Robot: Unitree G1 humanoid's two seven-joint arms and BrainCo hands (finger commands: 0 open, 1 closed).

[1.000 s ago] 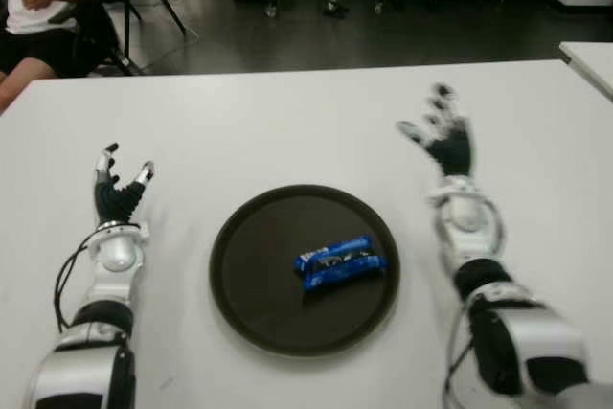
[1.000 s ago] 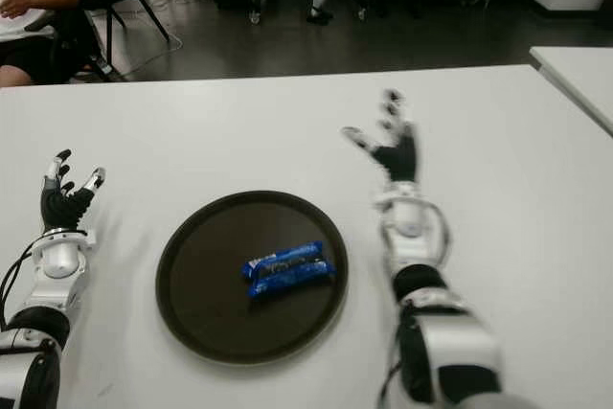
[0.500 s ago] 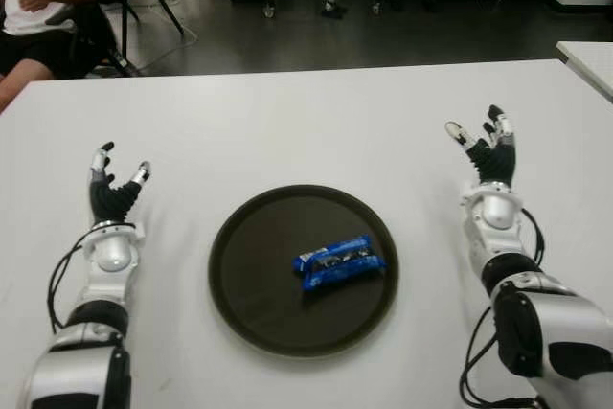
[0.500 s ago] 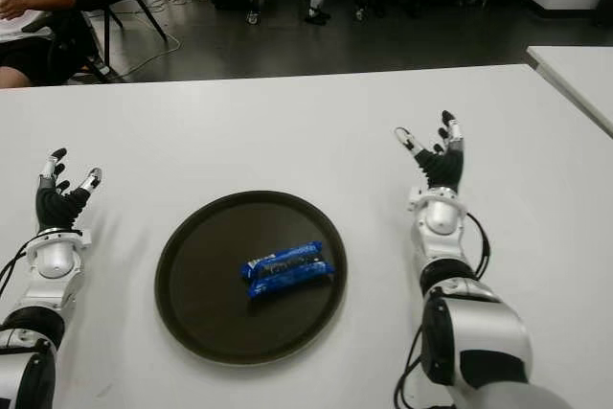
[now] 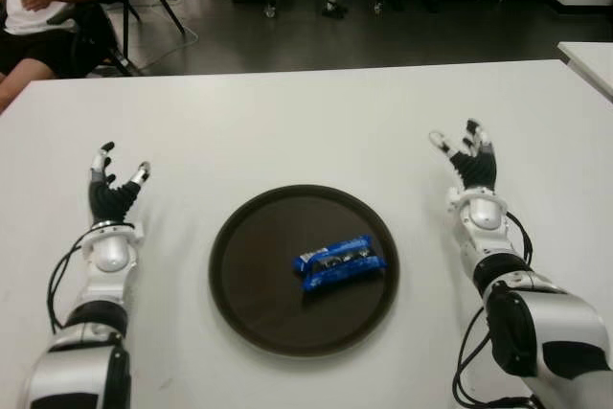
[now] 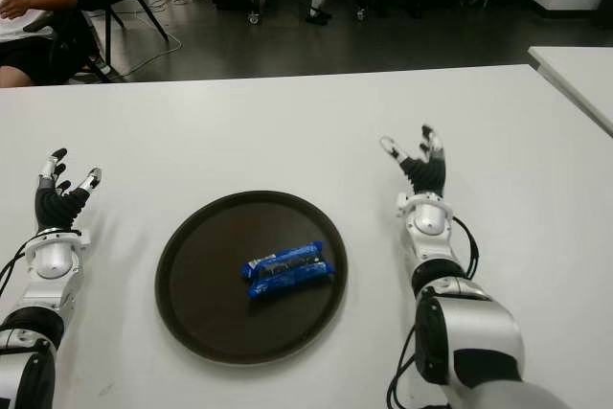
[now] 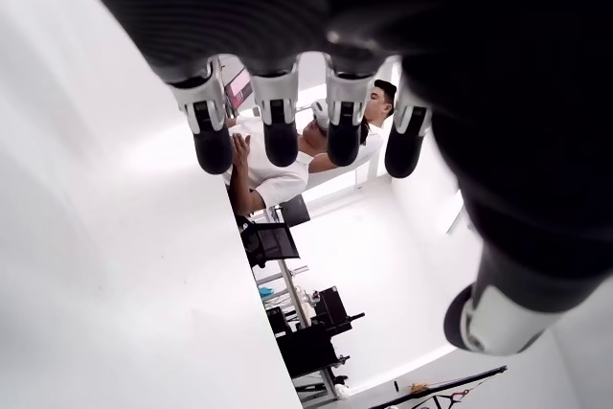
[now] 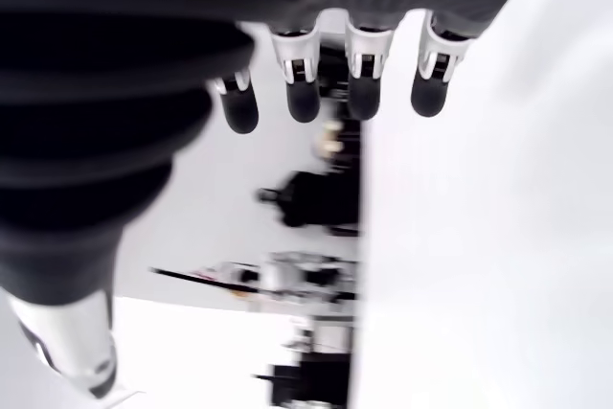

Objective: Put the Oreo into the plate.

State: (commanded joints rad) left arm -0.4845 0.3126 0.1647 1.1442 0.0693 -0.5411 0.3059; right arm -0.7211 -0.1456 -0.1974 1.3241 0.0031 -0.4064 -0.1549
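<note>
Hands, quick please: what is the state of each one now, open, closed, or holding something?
Left hand: open, holds nothing, left of the plate.
Right hand: open, holds nothing, right of the plate.

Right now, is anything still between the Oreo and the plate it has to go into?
Nothing visible. The Oreo pack already lies inside the dark plate. The right hand shows to the plate's right, open and empty; the left hand shows to its left, open too.

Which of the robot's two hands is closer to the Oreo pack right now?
The right hand is somewhat closer: the Oreo pack lies right of centre on the dark plate. The left hand shows beyond the plate's opposite rim. Both are open and empty.
</note>
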